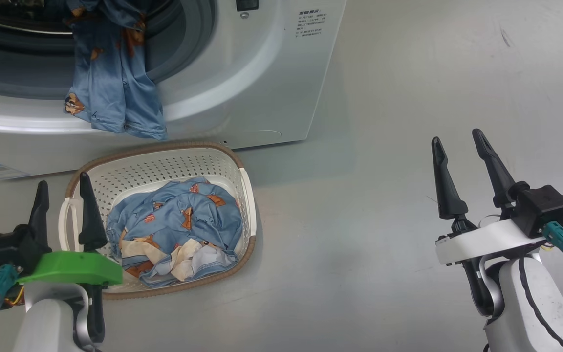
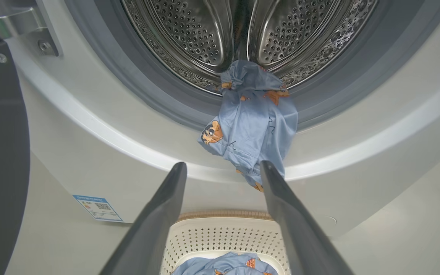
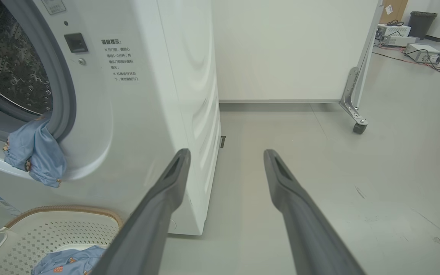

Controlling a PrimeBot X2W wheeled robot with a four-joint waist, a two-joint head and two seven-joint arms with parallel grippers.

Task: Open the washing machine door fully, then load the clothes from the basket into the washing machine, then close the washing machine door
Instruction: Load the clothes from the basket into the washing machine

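The grey floor carries everything. Nearest, the left gripper and right gripper hang released, holding nothing. Beyond, the basket holds more clothes (bunched low). Farther, one garment drapes over the washing machine lip, apparently half loaded.

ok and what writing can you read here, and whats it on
"温馨提示:": heading of the notice on the washer front, right of the drum opening.
Lines under that heading: Chinese, too small to read with certainty.
On the blue sticker at the washer's lower corner: a QR code, text too small.
On the label above the latch: blurred.
On the clothes and basket: no words seen.
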